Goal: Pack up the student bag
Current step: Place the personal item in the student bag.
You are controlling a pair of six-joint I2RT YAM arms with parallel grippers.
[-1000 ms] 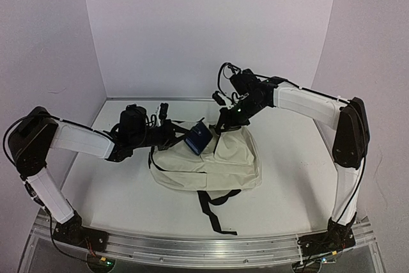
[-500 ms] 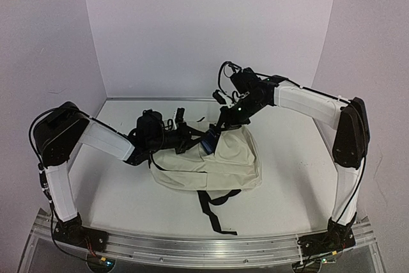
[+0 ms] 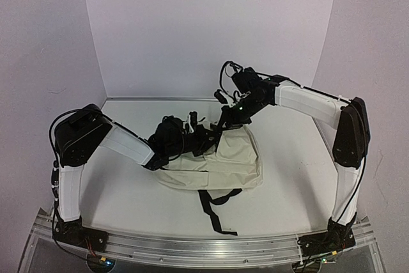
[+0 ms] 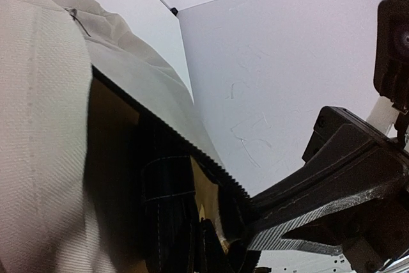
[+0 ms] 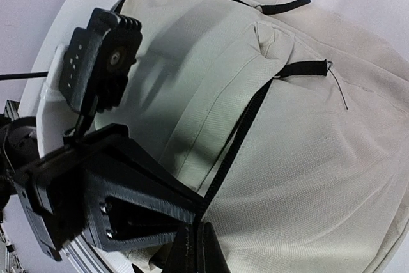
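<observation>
The big cream soft cloth student bag point(image 3: 223, 164) with black zip lines lies in the middle of the white table point(image 3: 121, 193). Its black strap point(image 3: 213, 209) trails toward the near edge. The right gripper point(image 3: 223, 122) is pinched tight on the bag's black zip edge at the far side. The left gripper point(image 3: 206, 140) is closed too, with its tip poked into the bag's open mouth. I cannot tell if it holds anything.

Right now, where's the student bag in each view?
Top external: student bag lies centre frame, slightly right.
Left wrist: bag fills the left half, mouth open.
Right wrist: bag fills most of the frame.
Shared landmark: its black zipper line, clear in both wrist views.
</observation>
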